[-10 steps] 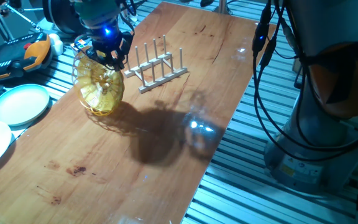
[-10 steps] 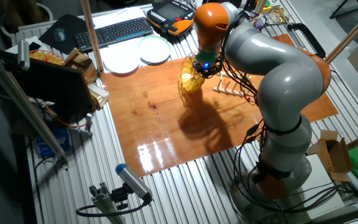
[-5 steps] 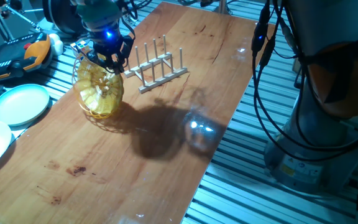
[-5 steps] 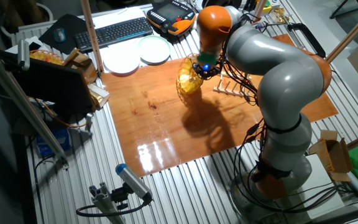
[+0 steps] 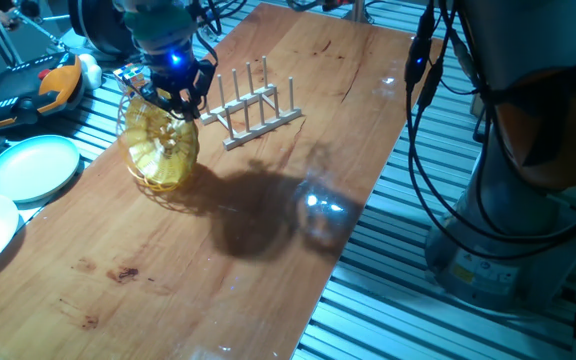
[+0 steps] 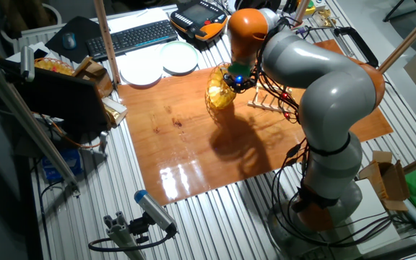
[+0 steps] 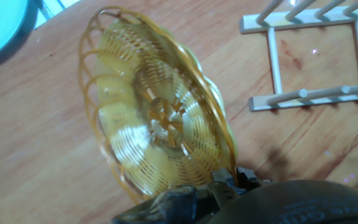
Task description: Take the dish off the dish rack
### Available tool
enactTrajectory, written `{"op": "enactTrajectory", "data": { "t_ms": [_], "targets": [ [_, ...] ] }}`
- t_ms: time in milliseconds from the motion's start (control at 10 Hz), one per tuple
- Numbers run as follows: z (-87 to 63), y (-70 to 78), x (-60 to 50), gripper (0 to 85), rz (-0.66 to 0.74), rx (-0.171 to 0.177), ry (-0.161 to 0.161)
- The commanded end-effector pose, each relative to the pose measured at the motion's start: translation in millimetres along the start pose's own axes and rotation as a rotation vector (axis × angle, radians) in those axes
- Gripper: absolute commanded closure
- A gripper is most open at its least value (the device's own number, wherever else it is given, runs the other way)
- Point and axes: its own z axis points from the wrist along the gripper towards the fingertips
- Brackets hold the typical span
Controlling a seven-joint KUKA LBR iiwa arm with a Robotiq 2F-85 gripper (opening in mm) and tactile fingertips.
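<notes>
Most of it done: dish [image 5: 161, 148] already clear of rack [image 5: 253, 103], pinched at rim by gripper [image 5: 175, 97], tilted above table [image 5: 268, 250]; only setting down left.

Wooden tabletop [image 5: 268, 200] on ribbed metal bench [image 6: 193, 217]; light glare on wood.

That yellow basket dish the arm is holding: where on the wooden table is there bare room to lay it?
Bare wood runs from the dish to the table's near end, and beyond the dish rack. It is crowded around the gripper, dish and rack.
</notes>
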Motion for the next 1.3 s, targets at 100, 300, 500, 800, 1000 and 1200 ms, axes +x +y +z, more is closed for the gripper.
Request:
{"op": "enactTrajectory", "data": {
  "t_ms": [100, 300, 500, 800, 1000, 1200],
  "targets": [
    [0.0, -0.2, -0.2, 84.3, -0.039, 0.001, -0.015],
    [0.0, -0.2, -0.2, 84.3, -0.119, -0.015, -0.007],
    [0.0, -0.2, -0.2, 84.3, -0.121, -0.057, 0.015],
    [0.0, 10.6, 5.2, 84.3, -0.099, -0.095, 0.041],
    [-2.2, 28.6, 15.5, 84.3, -0.095, -0.104, 0.045],
    [-3.9, 39.6, 26.1, 84.3, -0.103, -0.13, 0.057]
  ]
}}
